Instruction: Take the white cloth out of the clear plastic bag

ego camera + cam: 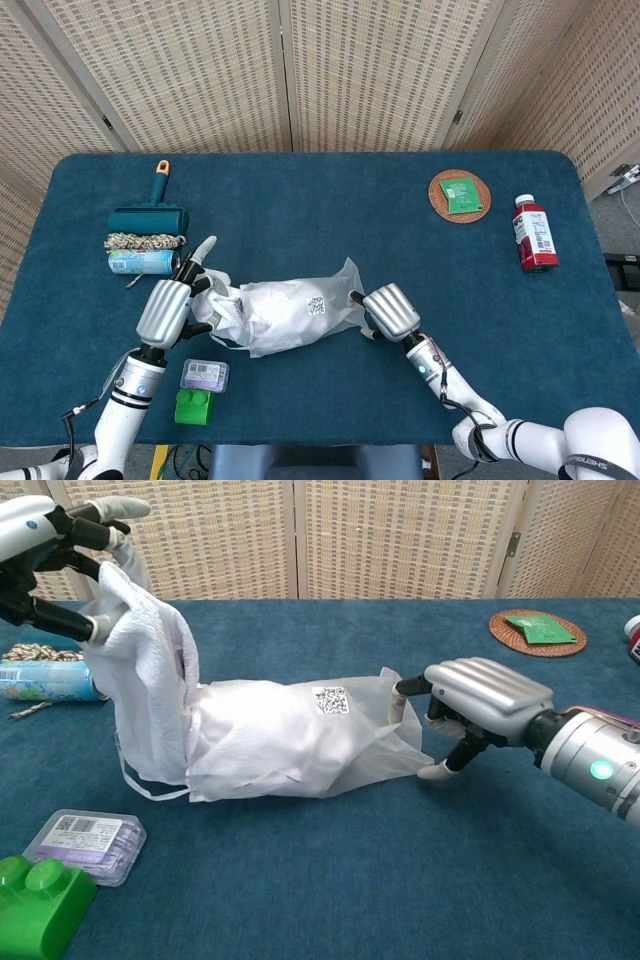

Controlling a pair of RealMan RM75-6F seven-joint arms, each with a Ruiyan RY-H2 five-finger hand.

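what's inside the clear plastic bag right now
Most of the white cloth lies inside the clear plastic bag; one end is out, held by the left hand. Anything beneath the cloth is hidden.

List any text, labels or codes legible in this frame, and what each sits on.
"SHAD...", cut off at the frame edge: right arm.
Square code label on clear plastic bag: unreadable.
Red bottle label: too small.
Clear box barcode sticker: blurred.
Can: print illegible.
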